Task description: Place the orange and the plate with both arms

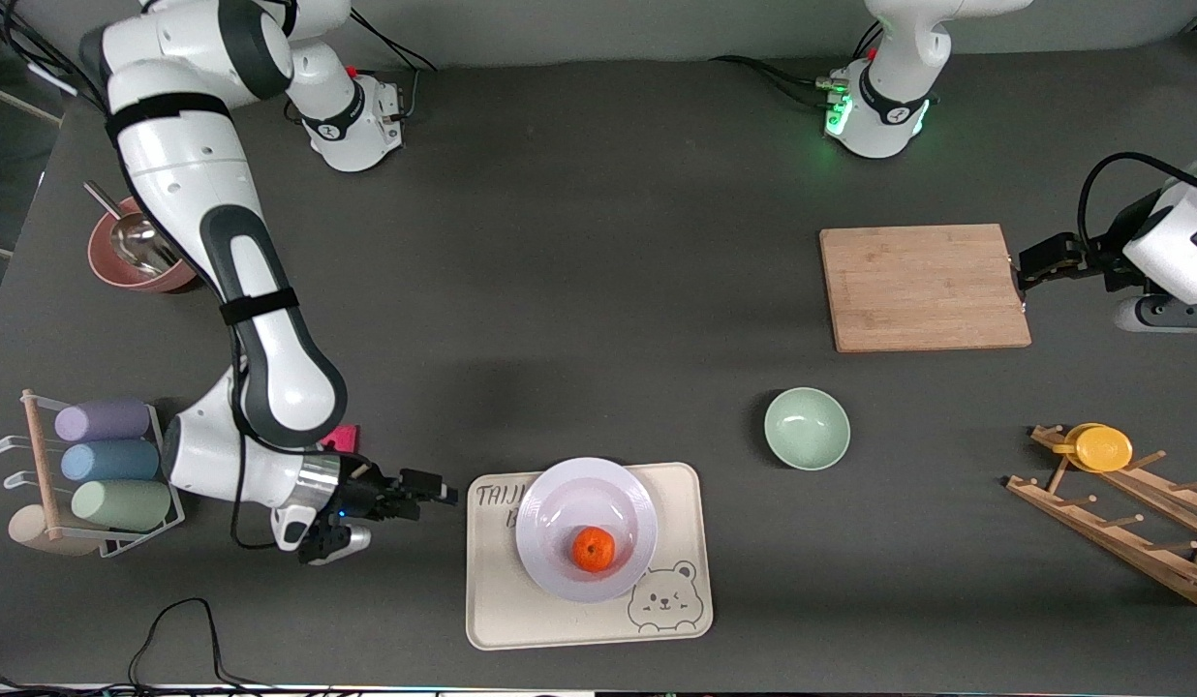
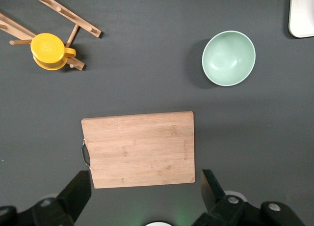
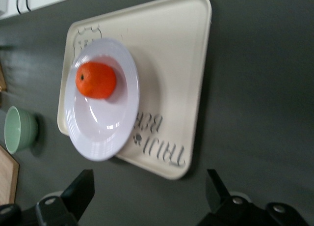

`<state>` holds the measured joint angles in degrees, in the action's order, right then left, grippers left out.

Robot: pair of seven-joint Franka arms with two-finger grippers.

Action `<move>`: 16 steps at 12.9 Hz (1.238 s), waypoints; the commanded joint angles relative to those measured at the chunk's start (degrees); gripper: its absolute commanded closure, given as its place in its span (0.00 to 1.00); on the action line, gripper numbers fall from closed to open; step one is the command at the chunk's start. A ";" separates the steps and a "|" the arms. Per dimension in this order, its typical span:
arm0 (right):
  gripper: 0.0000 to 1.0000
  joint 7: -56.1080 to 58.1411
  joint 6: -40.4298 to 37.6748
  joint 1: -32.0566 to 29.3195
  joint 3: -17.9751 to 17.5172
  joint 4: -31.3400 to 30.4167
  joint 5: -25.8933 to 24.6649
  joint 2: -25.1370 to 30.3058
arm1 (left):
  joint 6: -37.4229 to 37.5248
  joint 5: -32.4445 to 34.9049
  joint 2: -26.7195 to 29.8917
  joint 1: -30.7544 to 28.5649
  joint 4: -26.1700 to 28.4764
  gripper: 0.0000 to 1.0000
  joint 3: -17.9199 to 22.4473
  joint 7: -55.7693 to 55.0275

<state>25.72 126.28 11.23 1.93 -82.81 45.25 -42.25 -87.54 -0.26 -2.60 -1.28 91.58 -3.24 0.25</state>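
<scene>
While orange (image 1: 593, 549) sits in plate (image 1: 586, 528) on tray (image 1: 676, 600) | right gripper (image 1: 434, 491) beside it, released, nearer | left gripper (image 1: 1029, 269) released, by cutting board (image 1: 923, 287), waits

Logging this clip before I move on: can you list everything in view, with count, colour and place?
orange: 1, bright orange, in the plate
plate: 1, white, on the bear tray
bear tray: 1, cream, near the front camera
bowl: 1, pale green, between tray and cutting board
cutting board: 1, wood, toward the left arm's end
yellow cup: 1, on the wooden rack
cup holder: 1, white wire, holding purple, blue and green cups, right arm's end
reddish bowl: 1, holds a metal scoop
left gripper: open, at the cutting board's edge
right gripper: open, beside the tray
</scene>
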 commanded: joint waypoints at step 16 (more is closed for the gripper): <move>0.00 -26.42 -24.15 1.86 3.25 -10.71 -35.93 21.51 | 0.61 0.17 0.32 0.75 0.00 0.00 0.51 0.10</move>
<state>1.05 103.14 12.45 4.99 -92.47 10.83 -21.63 -87.54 -0.25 -2.60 -1.28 91.66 -3.24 0.25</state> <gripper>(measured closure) 0.000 0.000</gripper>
